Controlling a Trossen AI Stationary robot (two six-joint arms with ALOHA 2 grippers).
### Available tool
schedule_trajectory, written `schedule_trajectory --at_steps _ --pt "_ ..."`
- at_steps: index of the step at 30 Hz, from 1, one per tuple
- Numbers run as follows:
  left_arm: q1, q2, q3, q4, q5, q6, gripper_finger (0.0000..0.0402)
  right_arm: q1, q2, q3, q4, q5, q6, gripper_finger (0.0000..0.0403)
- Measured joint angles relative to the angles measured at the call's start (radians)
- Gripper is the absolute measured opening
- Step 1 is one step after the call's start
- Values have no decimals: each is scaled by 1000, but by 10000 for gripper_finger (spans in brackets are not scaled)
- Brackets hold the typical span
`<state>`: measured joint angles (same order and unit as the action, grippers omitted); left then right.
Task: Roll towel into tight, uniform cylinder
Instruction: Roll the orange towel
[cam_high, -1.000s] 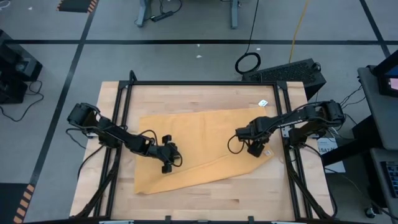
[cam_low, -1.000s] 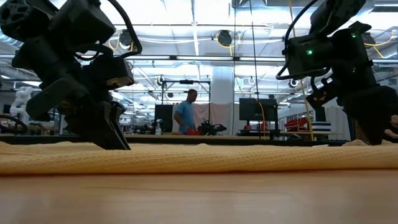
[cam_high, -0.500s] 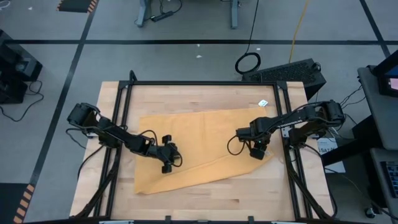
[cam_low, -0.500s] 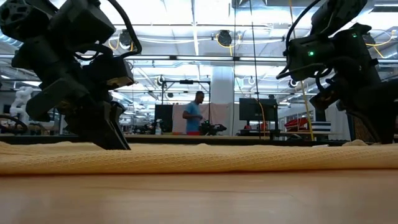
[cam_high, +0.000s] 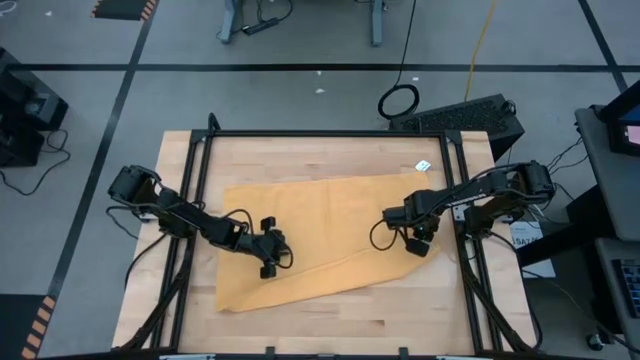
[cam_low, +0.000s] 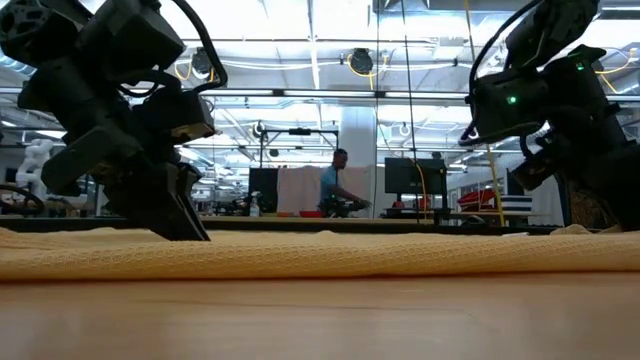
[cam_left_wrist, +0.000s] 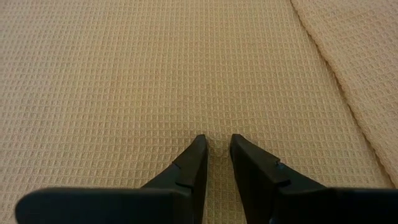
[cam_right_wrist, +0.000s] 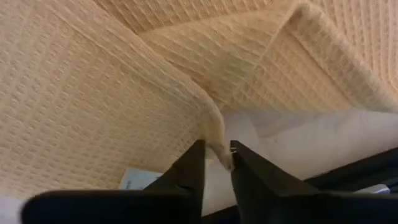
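Note:
The mustard-yellow towel (cam_high: 320, 235) lies spread flat and askew on the wooden table; in the low view (cam_low: 320, 255) it is a low, flat band. My left gripper (cam_high: 268, 250) stands on the towel's left middle, its fingers shut and their tips (cam_left_wrist: 200, 144) down on the flat weave. My right gripper (cam_high: 418, 243) is at the towel's right near corner, shut on a raised edge of the cloth (cam_right_wrist: 214, 134). My left gripper touches the towel's flat middle (cam_left_wrist: 217, 127) with the tips of its shut fingers, slanting down from the table's left side. The cloth around the tips lies flat and unwrinkled. My right gripper pinches a curled edge of the towel (cam_right_wrist: 219, 155) between its two fingers, near the right near corner. That edge is raised off the table, and the cloth slopes away from the fingers to the table; one layer or several, I cannot tell.
A black metal frame (cam_high: 330, 134) runs round the table's edges. A small white tag (cam_high: 422, 166) lies on the wood past the towel's far right corner. Bare wood (cam_high: 300, 155) shows along the far side and at the near right. A person (cam_low: 338, 185) moves in the room beyond.
My right gripper has moved a little toward the table's right edge, staying at the towel's right near corner. My left gripper has kept still.

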<state>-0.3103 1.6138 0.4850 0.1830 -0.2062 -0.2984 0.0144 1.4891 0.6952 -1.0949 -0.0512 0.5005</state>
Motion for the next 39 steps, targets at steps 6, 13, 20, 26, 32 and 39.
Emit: schedule_trajectory --at_steps 6,13,20,26,32,39 --pt "0 0 0 1 -6 25 81 7 0 3 15 -16 8 7" --pt "2 1 -1 -5 -59 54 81 123 0 104 -139 -89 82 2" --pt "3 1 -1 -7 -97 101 81 291 0 221 -229 -147 206 1" --pt "4 1 -2 -17 -224 106 81 470 0 307 -207 -225 353 1" --pt "8 2 -2 -24 -293 125 81 661 0 454 -198 -244 562 0" --pt "36 0 -1 -58 -296 121 81 816 0 592 -199 -131 787 0"
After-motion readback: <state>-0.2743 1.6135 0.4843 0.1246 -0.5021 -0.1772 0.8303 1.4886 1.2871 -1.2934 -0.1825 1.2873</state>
